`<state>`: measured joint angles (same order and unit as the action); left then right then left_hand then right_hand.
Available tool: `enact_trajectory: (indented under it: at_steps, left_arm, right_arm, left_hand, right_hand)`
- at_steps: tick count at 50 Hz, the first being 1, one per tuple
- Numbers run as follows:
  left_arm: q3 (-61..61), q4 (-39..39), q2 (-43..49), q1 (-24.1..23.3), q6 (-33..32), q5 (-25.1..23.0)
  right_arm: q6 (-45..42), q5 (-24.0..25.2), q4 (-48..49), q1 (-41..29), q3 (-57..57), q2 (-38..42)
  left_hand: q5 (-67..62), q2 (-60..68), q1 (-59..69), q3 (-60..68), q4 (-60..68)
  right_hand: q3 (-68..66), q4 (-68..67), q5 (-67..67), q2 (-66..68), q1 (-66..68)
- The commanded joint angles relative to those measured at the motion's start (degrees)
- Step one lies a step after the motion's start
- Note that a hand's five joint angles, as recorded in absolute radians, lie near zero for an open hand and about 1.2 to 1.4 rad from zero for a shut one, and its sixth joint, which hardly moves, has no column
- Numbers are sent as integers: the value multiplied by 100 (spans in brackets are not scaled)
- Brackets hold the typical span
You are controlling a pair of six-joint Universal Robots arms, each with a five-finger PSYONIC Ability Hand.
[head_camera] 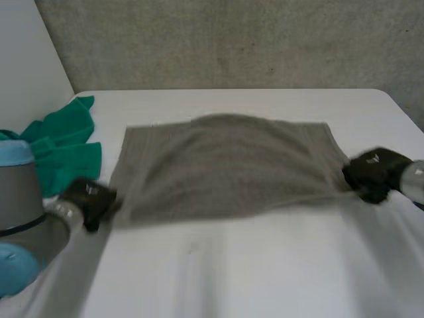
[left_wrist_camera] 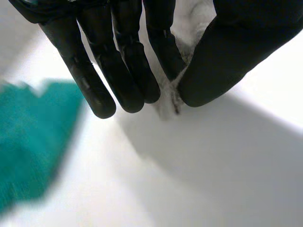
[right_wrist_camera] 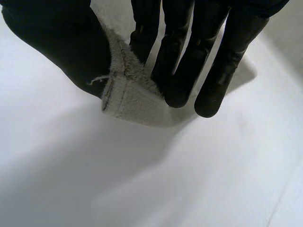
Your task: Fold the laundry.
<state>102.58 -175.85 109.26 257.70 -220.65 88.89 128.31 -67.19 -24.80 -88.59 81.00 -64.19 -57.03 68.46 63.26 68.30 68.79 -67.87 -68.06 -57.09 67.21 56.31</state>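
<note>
The grey towel (head_camera: 225, 165) is held up by its near edge over the white table (head_camera: 232, 271) with no fold in it that I can see, so I'd say the job's barely started. The left hand (head_camera: 89, 199) pinches the towel's near left corner between thumb and fingers, the right hand (head_camera: 371, 173) pinches its near right corner the same way, and the green cloth (head_camera: 63, 146) bunched off the towel's left edge looks unfolded too.

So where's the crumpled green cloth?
In the head view, the crumpled green cloth lies at the white table's left edge, beside the left hand gripping the grey towel.
</note>
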Motion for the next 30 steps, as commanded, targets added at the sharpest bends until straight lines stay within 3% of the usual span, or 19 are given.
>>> enact_trajectory:
  at_steps: [1,7,15,30]
  left_arm:
    - [772,1616,-810,281,-1296,-21]
    - [307,940,-705,219,-1165,-21]
    - [-1088,-431,330,-62,-85,23]
    - [-3164,-845,2292,-282,84,401]
  right_arm:
    - [-1766,-101,-1731,615,619,-639]
    - [-879,-119,-747,527,523,-403]
    - [61,-338,430,-123,-232,370]
    - [291,-1252,1619,-458,-1156,1540]
  left_hand:
    - [-1297,1154,1674,1170,1121]
    - [-1297,1154,1674,1170,1121]
    - [-1297,1154,1674,1170,1121]
    - [-1297,1154,1674,1170,1121]
  right_hand:
    - [-1213,-1194,-1291,1279,2369]
    - [-1213,-1194,-1291,1279,2369]
    - [-1213,-1194,-1291,1279,2369]
    - [-1213,-1194,-1291,1279,2369]
